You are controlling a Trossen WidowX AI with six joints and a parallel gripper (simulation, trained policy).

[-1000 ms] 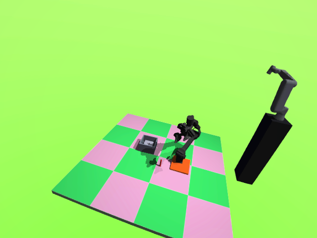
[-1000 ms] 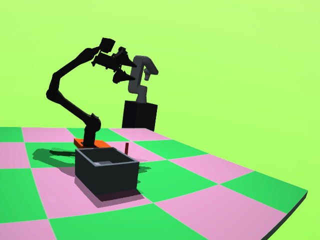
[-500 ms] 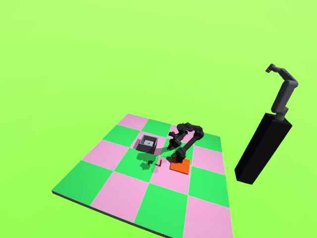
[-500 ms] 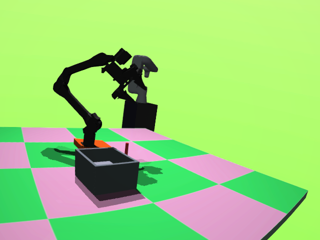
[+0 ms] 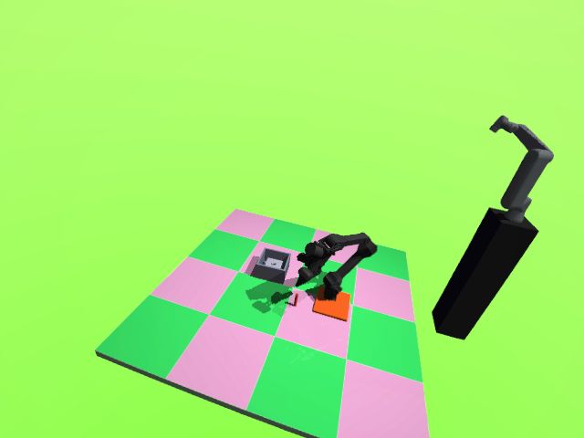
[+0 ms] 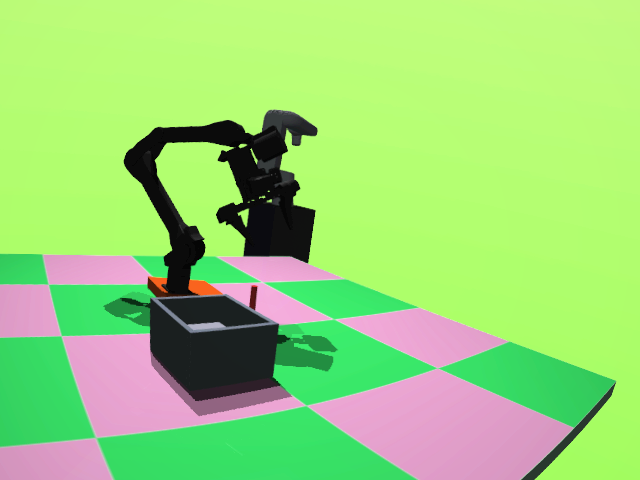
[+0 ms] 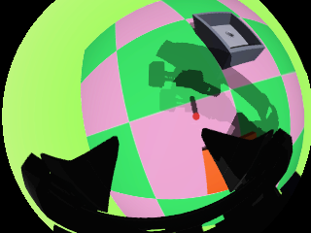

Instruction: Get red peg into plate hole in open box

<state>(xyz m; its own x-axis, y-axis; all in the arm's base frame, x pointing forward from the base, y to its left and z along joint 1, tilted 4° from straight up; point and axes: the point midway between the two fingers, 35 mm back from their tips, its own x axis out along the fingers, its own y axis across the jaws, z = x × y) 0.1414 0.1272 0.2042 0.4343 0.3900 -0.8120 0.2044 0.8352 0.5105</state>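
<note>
1. Red peg [image 5: 296, 299] [image 6: 253, 297] [image 7: 195, 116] stands upright on the checkered bench [image 5: 216, 349] [image 6: 361, 423] [image 7: 155, 160], on a pink square. It is outside the box and apart from it.
2. Hand [image 5: 301, 273] [image 6: 271, 236] [image 7: 161, 137] released, fingers spread wide, nothing between them. It hangs above the bench, tilted, fingertips pointing downward. Peg untouched; in the wrist view its top end shows beyond the fingertips, nearer the one on the right of that view.
3. Open box [image 5: 269, 273] [image 6: 232, 356] [image 7: 211, 41], dark grey walls, paler rim. Light plate [image 5: 267, 260] [image 6: 206, 326] [image 7: 238, 41] at its bottom; hole visible from the wrist, without the peg.
4. Black arm [image 5: 351, 265] [image 6: 165, 201] rises from an orange base plate [image 5: 335, 311] [image 6: 206, 287] [image 7: 214, 175], near the peg but not touching it. Arm bent high at the elbow.
5. Second arm [image 5: 521, 179] [image 6: 297, 126], grey, on a black pedestal [image 5: 485, 277] [image 6: 305, 232] beyond the bench edge.
6. Shadows of the black arm fall across squares around the peg.
</note>
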